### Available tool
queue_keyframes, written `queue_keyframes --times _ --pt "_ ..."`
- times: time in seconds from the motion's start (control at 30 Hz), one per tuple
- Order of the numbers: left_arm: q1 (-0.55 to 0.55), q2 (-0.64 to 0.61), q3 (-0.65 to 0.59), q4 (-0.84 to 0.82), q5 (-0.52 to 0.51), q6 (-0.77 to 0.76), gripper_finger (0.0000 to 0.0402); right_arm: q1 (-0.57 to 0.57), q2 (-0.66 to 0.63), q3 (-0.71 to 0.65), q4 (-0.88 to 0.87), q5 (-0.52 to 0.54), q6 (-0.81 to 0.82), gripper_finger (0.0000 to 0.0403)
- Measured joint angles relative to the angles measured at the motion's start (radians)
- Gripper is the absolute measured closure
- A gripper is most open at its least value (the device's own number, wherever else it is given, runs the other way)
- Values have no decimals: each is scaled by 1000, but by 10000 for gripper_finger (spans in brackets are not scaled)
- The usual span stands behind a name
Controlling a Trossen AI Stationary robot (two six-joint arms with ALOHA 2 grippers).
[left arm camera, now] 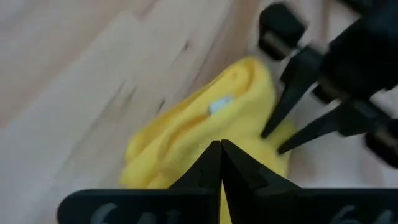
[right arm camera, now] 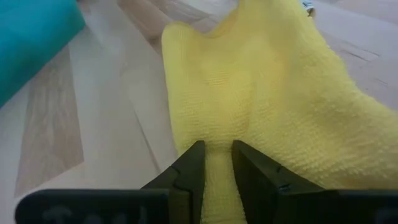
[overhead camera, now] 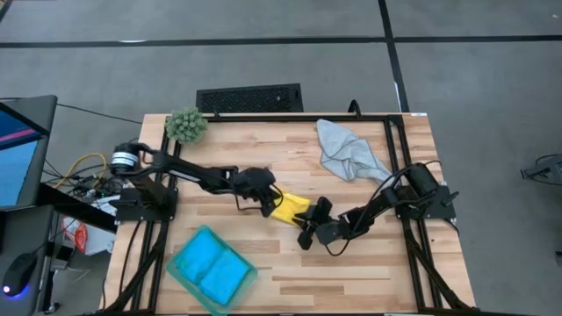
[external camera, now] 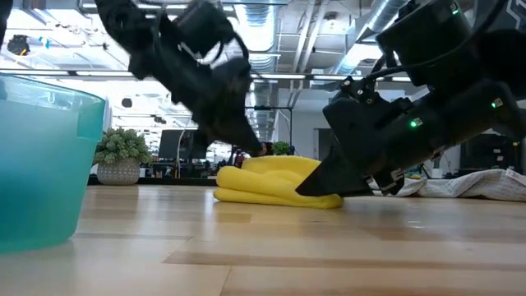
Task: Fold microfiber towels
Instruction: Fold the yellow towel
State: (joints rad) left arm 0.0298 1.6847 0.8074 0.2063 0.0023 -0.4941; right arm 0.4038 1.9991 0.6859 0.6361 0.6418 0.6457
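The yellow towel [overhead camera: 291, 208] lies bunched in thick folds on the wooden table [overhead camera: 351, 263], near its middle; it also shows in the low view [external camera: 271, 182]. My right gripper [right arm camera: 217, 163] is low at the towel's near right end, shut on yellow cloth. My left gripper [left arm camera: 221, 152] is shut, its tips over the towel's left part [external camera: 245, 146]. A light grey towel [overhead camera: 347, 151] lies crumpled at the far right. Bright blue towels [overhead camera: 211, 268] lie in a teal bin [overhead camera: 180, 272]. My right gripper pinches a narrow fold of the yellow towel's edge [right arm camera: 217, 149] between its two fingers [right arm camera: 189, 171]. The fingers slant down from the table's right, close to the tabletop [external camera: 316, 185]. The towel rests on the table, slack. My left gripper's shut tips are at the towel's top [left arm camera: 205, 124]; I cannot tell whether they touch it.
A fuzzy green plant ball [overhead camera: 186, 125] stands at the far left corner. The teal bin stands at the near left [external camera: 41, 156]. Bare wood lies along the near edge and between the yellow and grey towels. A computer and cables sit left of the table.
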Motion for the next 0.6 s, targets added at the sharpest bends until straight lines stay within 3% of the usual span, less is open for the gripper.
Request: queue_keyframes --times 0.23,0.6 --pt "-50 -83 23 30 -37 125 401 -5 2 1 6 -7 -2 294" --pt "-129 102 19 95 -67 160 401 -7 3 2 2 -8 0 294"
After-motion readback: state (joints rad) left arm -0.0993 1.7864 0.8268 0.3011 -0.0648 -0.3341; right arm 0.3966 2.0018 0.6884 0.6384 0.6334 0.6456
